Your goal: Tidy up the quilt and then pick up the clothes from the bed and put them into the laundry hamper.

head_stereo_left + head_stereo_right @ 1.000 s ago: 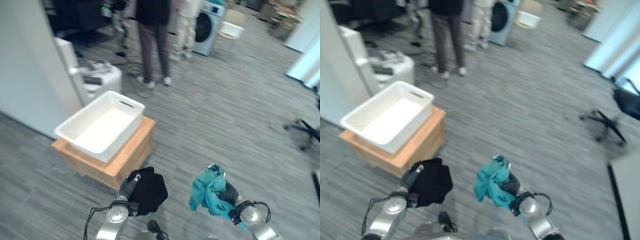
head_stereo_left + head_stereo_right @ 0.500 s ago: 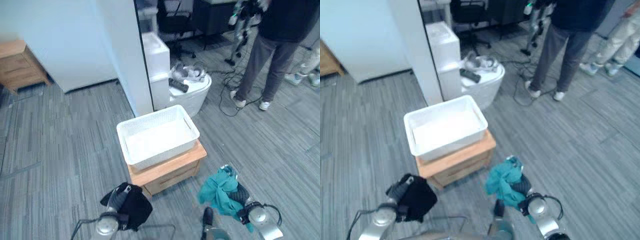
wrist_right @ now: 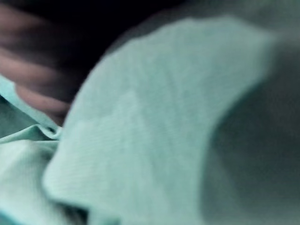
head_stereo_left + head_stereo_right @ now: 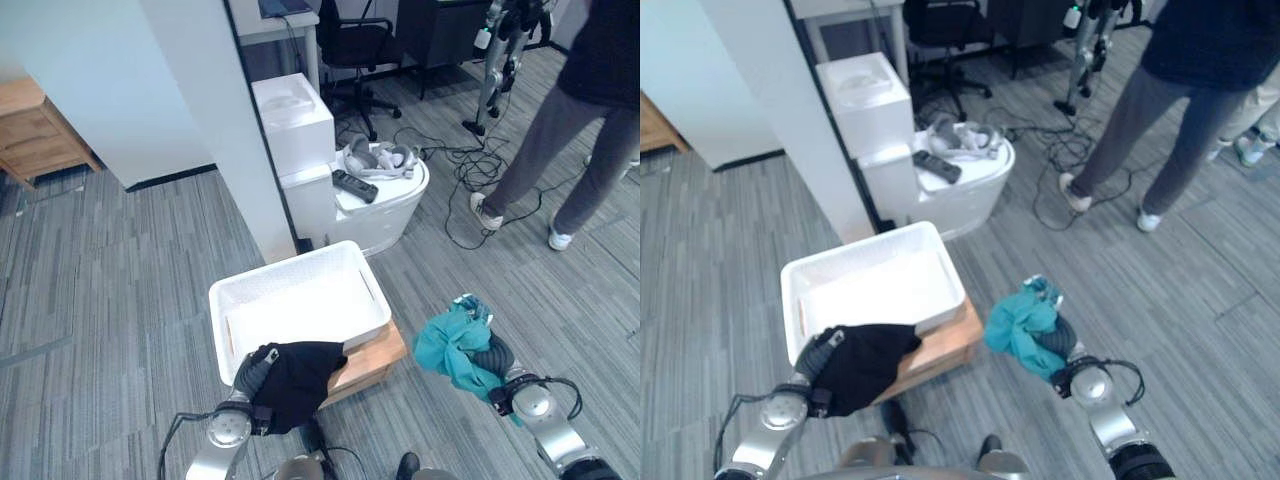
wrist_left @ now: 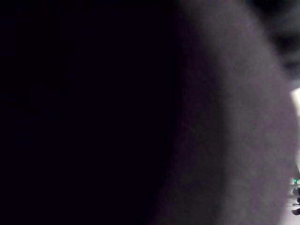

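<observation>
A: Biggest first, what changed?
B: The whole view shifted, so the camera moved. The grey floor point(image 4: 120, 260) and a person point(image 4: 590, 120) standing at the far right sit differently in the picture; they themselves didn't shift. The white hamper point(image 4: 290, 272) on its wooden stand point(image 4: 378, 355) now lies just ahead, closer than half a second ago.

A: Clothes?
B: Both are carried, neither is in the hamper yet. The black garment point(image 4: 300, 375) hangs from the left hand point(image 4: 252, 370) and now overlaps the hamper's near rim; before, it was short of the stand. The teal garment point(image 4: 455, 345) is bunched on the right hand point(image 4: 497, 358), off to the right of the stand, over the floor.

A: Fingers?
B: Can't tell on either hand, cloth covers them, and both wrist views are smothered in fabric.

A: Meaning for the task?
B: My read: the approach is nearly done. The black one looks set to drop second, the teal one still has to come across over the hamper.
</observation>
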Motion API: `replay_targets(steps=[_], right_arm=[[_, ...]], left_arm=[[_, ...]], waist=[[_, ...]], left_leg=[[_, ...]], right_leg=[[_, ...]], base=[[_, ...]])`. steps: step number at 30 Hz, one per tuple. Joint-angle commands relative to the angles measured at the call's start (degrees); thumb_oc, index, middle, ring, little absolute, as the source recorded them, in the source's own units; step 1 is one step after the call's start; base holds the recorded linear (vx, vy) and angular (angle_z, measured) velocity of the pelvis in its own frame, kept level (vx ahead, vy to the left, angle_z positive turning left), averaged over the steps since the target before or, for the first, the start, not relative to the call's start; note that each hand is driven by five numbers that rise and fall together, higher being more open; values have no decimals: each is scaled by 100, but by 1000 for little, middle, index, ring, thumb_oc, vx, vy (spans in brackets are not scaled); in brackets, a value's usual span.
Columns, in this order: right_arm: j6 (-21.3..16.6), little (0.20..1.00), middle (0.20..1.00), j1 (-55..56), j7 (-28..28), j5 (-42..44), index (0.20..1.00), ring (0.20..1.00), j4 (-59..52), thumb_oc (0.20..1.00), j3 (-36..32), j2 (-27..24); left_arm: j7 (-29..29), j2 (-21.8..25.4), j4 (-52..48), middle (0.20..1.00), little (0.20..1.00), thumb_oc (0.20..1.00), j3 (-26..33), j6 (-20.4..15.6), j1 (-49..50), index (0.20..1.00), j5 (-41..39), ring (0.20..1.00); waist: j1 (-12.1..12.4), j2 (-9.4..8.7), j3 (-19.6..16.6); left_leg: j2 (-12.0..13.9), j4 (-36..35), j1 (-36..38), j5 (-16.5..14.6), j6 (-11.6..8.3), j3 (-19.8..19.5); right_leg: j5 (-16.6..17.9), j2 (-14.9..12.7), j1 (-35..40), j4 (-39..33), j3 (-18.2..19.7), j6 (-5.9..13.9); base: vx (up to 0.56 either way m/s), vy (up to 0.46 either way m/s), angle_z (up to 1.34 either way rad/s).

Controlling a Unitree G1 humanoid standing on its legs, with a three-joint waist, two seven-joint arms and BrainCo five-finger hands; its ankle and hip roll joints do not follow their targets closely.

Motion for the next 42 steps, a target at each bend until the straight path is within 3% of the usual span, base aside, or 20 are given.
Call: replay_targets(steps=[1,2,4,6,7,11,15,21,26,31,33,34,36,39,40,42], right_arm=[[-388,200,200,-323,-79,-232,200,200,-675,200,-223,-56],[-434,200,200,-399,-192,-225,200,200,-854,200,-324,-41],[-459,200,200,-415,-251,-198,200,200,-972,200,-376,-45],[-537,200,200,-387,-335,-77,200,200,-1266,200,-558,-141],[-607,200,200,-356,-382,-55,200,200,-1542,200,-713,-228],[-705,200,200,-529,-452,-141,200,200,-2086,200,-915,-487],[-754,200,200,-740,-344,-173,200,200,-2650,200,-958,-659],[-799,200,200,-1781,-128,-83,200,200,-3084,200,-298,-895],[-622,200,200,-2833,-62,-177,200,200,-2476,200,511,-730],[-434,200,200,-3425,-116,-361,200,200,-1642,200,999,-479],[-266,200,200,-3843,-212,-639,200,200,-774,200,1325,-340],[-278,200,200,-3865,-224,-640,200,200,-746,200,1337,-333],[-165,200,200,-4046,-335,-915,200,200,-35,200,1473,-241],[-180,200,200,-4116,-403,-1012,200,200,229,200,1527,-184],[-99,200,200,-4159,-518,-1144,200,200,923,200,1577,-19],[-100,200,200,-4181,-556,-1179,200,200,1157,200,1607,44]], left_arm=[[-12,460,-417,200,200,200,231,-218,-44,200,254,200],[74,551,-378,200,200,200,226,-212,-134,200,320,200],[98,564,-357,200,200,200,209,-234,-197,200,298,200],[84,579,-293,200,200,200,129,-272,-297,200,220,200],[82,584,-280,200,200,200,51,-301,-357,200,189,200],[-4,477,-219,200,200,200,116,-281,-289,200,168,200],[-88,382,-281,200,200,200,139,-274,-179,200,111,200],[-97,298,-235,200,200,200,13,-222,-155,200,84,200],[-112,327,-403,200,200,200,-109,-243,-131,200,-188,200],[-83,403,-541,200,200,200,-138,-330,-163,200,-348,200],[-42,486,-585,200,200,200,-184,-438,-180,200,-493,200],[-42,485,-585,200,200,200,-179,-440,-184,200,-496,200],[-92,569,-797,200,200,200,-214,-558,-169,200,-695,200],[-130,605,-959,200,200,200,-192,-630,-156,200,-804,200],[-152,669,-1259,200,200,200,-113,-774,-186,200,-1061,200],[-134,720,-1425,200,200,200,-54,-827,-218,200,-1110,200]], waist=[[89,-120,62],[8,-122,200],[-8,-142,206],[-107,-192,194],[-141,-230,127],[-89,-325,-85],[-69,-303,-182],[60,-328,-223],[271,-309,-154],[455,-219,27],[673,-14,264],[663,-13,262],[789,197,389],[816,267,413],[884,421,456],[885,474,469]], left_leg=[[221,40,834,-395,-339,-60],[318,7,826,-370,-250,-99],[315,7,815,-405,-249,-179],[251,7,795,-430,-282,-409],[177,7,748,-486,-295,-628],[121,7,819,-541,-307,-610],[148,7,818,-538,-345,-627],[194,7,769,-520,-418,-699],[189,7,621,-478,-438,-786],[159,7,371,-402,-447,-910],[92,7,62,-286,-457,-1077],[93,7,51,-283,-457,-1083],[45,7,-140,-218,-464,-1202],[32,7,-207,-197,-466,-1235],[8,7,-286,-153,-480,-1291],[7,7,-303,-136,-492,-1297]], right_leg=[[439,-809,-652,1560,163,1009],[741,-818,-1139,2236,441,1018],[641,-757,-1266,2186,607,987],[273,-422,-1252,1468,950,822],[-16,-194,-1005,605,1232,695],[250,-102,-716,27,1226,663],[317,-63,-543,-297,1141,634],[278,-60,-409,-474,957,590],[284,-89,-462,-485,861,577],[317,-143,-621,-485,755,577],[366,-200,-828,-485,661,572],[367,-199,-835,-485,655,572],[384,-249,-960,-485,592,578],[391,-260,-1004,-485,573,582],[390,-287,-1040,-485,542,588],[389,-291,-1041,-485,526,591]], base=[[12,165,24],[-12,98,11],[32,28,35],[151,-33,83],[199,-43,72],[126,-54,112],[114,-13,25],[46,-7,-13],[16,-13,8],[-55,-10,23],[-99,-6,25],[-81,8,19],[-70,13,28],[-39,7,23],[-39,8,22],[-27,8,6]])
